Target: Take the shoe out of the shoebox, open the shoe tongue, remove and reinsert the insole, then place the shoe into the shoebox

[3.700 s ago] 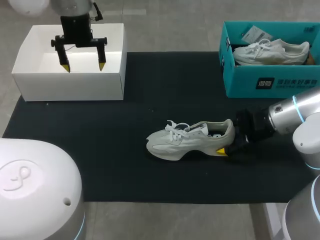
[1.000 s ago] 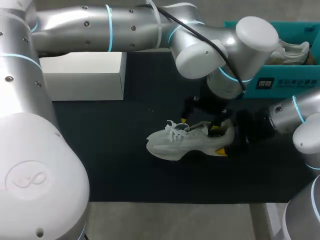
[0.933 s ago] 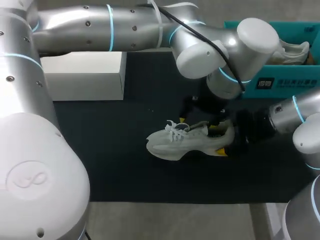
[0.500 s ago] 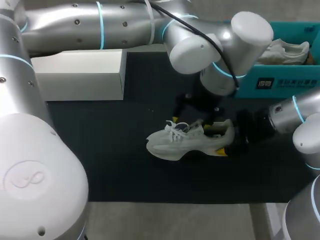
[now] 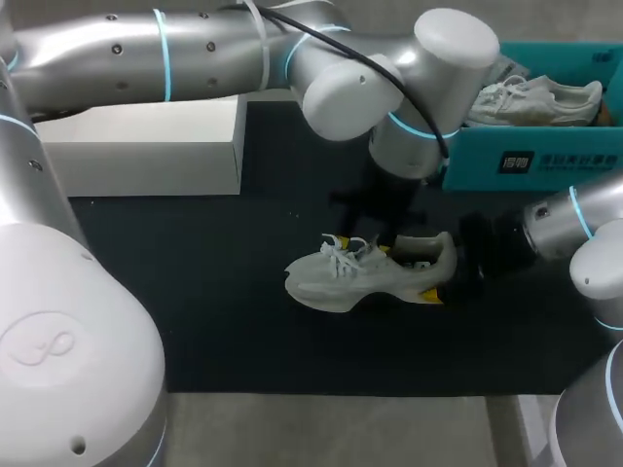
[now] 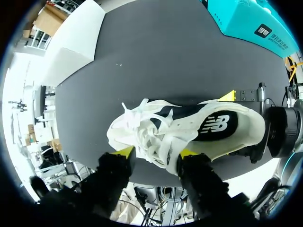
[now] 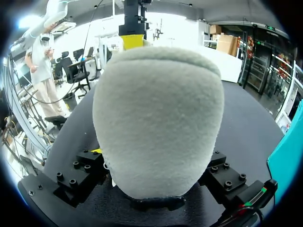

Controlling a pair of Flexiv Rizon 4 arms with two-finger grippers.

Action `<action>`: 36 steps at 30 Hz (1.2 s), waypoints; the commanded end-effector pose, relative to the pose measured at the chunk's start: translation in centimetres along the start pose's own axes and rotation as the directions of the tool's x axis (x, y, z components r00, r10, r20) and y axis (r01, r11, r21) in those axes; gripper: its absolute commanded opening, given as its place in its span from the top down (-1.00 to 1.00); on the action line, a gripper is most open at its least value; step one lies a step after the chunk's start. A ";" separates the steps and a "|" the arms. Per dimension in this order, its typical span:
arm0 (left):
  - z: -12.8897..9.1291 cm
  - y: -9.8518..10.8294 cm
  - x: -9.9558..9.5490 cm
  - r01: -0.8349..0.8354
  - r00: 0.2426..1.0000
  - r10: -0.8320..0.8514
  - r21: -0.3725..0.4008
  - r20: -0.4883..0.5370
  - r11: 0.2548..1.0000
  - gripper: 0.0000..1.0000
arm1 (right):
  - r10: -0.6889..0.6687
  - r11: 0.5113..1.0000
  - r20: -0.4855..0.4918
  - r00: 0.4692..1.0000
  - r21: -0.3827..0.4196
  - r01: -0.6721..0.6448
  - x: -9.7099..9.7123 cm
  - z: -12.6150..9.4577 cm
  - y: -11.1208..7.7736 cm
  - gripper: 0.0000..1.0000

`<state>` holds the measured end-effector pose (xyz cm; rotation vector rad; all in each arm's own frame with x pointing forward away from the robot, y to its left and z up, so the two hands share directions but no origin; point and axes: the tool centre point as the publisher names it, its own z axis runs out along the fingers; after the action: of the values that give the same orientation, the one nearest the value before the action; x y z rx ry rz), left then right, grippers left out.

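White shoe point(image 5: 365, 277) on the black mat point(image 5: 224, 321), gripped at the heel.
Toe points left, middle of the mat. Right gripper point(image 5: 444, 270) clamps the heel from its near and far sides. Left gripper point(image 6: 156, 152) hangs over the laces, fingers point(image 6: 125, 151) half open with a yellow tip on either side of the tongue, holding nothing. Teal shoebox point(image 5: 477, 165) stands far right, a white box point(image 5: 146, 156) far left.

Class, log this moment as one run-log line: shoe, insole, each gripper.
shoe: on mat | insole: inside shoe | right gripper: shut on heel | left gripper: over laces, grip unclear
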<state>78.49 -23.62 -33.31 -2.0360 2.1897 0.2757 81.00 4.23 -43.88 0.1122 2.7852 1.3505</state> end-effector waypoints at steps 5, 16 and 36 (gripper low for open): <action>0.0 -0.6 -0.7 -0.078 0.992 0.070 -0.077 -0.103 0.994 1.00 | 0.001 1.000 0.003 1.000 0.004 -0.001 0.2 0.4 -0.2 1.00; -1.8 0.0 -3.7 -0.162 0.962 0.143 -0.068 -0.232 0.984 1.00 | 0.001 1.000 0.003 1.000 0.004 -0.001 0.2 0.4 -0.2 1.00; 4.5 -1.8 -9.3 -0.013 0.990 -0.009 -0.156 -0.142 0.988 1.00 | 0.001 1.000 0.003 1.000 0.004 -0.001 0.2 0.4 -0.2 1.00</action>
<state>80.61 -14.00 -34.49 -2.1984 2.3251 0.2979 80.93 4.42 -43.84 0.1119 2.7845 1.3530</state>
